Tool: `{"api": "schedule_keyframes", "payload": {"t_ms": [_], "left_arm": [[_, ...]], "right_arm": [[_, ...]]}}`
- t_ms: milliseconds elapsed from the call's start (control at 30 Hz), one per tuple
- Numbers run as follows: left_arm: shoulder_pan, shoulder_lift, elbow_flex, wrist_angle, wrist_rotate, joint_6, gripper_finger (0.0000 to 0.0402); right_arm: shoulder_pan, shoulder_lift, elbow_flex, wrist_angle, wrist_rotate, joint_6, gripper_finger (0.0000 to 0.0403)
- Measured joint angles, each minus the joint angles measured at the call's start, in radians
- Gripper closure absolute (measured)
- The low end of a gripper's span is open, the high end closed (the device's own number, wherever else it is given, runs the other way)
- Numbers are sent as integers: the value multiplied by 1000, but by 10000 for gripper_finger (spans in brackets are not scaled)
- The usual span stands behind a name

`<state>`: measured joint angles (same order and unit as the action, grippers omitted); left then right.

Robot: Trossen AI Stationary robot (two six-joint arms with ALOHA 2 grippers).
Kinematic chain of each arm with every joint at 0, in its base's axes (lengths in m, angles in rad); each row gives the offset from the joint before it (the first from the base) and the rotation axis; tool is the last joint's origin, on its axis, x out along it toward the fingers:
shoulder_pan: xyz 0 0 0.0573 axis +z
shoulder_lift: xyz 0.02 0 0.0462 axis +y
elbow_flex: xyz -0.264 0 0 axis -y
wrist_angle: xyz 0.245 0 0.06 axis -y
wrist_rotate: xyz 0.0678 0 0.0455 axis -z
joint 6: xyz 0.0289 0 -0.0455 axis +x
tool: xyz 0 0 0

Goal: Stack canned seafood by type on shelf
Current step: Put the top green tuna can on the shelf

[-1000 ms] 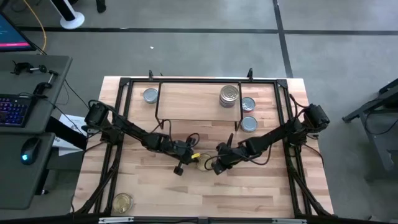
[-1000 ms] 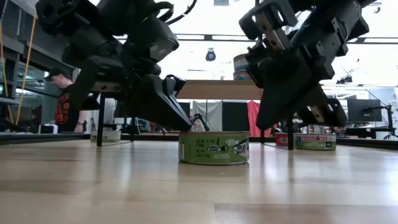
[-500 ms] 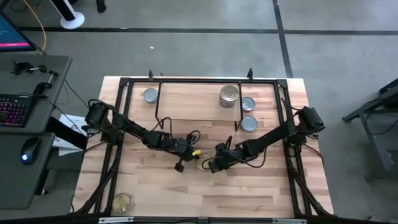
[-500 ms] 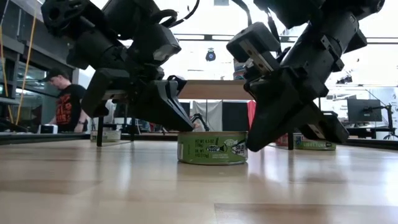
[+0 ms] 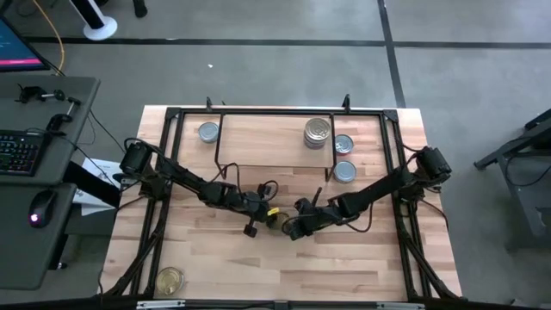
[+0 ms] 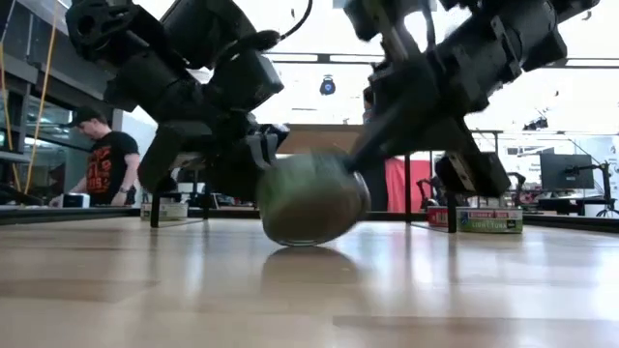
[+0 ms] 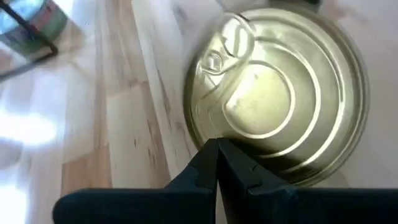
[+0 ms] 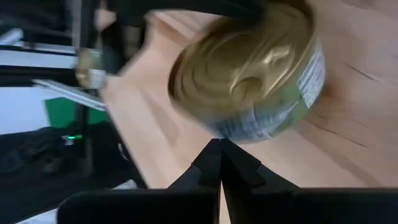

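A gold-topped tin [image 7: 273,93] with a green label [image 8: 292,106] stands tipped on edge mid-table [image 6: 311,198], one flat face toward the near edge, the other toward both wrist cameras. My left gripper [image 7: 216,149] is shut at its left, my right gripper [image 8: 221,146] shut at its right. The shelf [image 5: 267,146] stands at the back on thin black legs and carries a stack of tins [image 5: 318,132]. My left gripper has its shut fingertips [image 7: 208,163] against the rim of the tin's gold top [image 7: 236,146], slanting down from the far left. My right gripper has its shut fingertips [image 8: 214,160] at the lower side wall of the tin [image 8: 249,127], slanting down from the far right; whether they touch, I cannot tell. The tin is tilted, one edge on the table.
Silver-topped tins rest on the table beside the shelf: one to its left [image 5: 207,132], two to its right [image 5: 343,144] [image 5: 344,171]. A gold-topped tin [image 5: 170,280] lies near the front left corner. A person [image 6: 102,159] stands beyond the table.
My right gripper has moved toward the table's left, up to the tin, and has turned. The tin, which lay flat between the two grippers, has tipped up onto its edge. Both grippers have stayed shut.
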<state>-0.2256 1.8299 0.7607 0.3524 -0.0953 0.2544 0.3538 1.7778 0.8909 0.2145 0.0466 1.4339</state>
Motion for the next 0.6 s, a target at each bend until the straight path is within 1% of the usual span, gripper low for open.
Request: {"api": "schedule_keyframes", "payload": {"t_ms": [167,333,500,600], "left_arm": [[-1,3,-5,-43,4,0,401],[2,-3,-4,-91,2,-21,401],[23,-43,-5,-161,0,-89,401],[32,-96,-5,-267,-1,-160,401]], "right_arm": [[0,-42,0,-4,40,-27,403],[-9,-57,0,-8,35,-75,403],[-41,-121,0,17,21,-225,403],[-78,-167,9,13,3,-350,403]]}}
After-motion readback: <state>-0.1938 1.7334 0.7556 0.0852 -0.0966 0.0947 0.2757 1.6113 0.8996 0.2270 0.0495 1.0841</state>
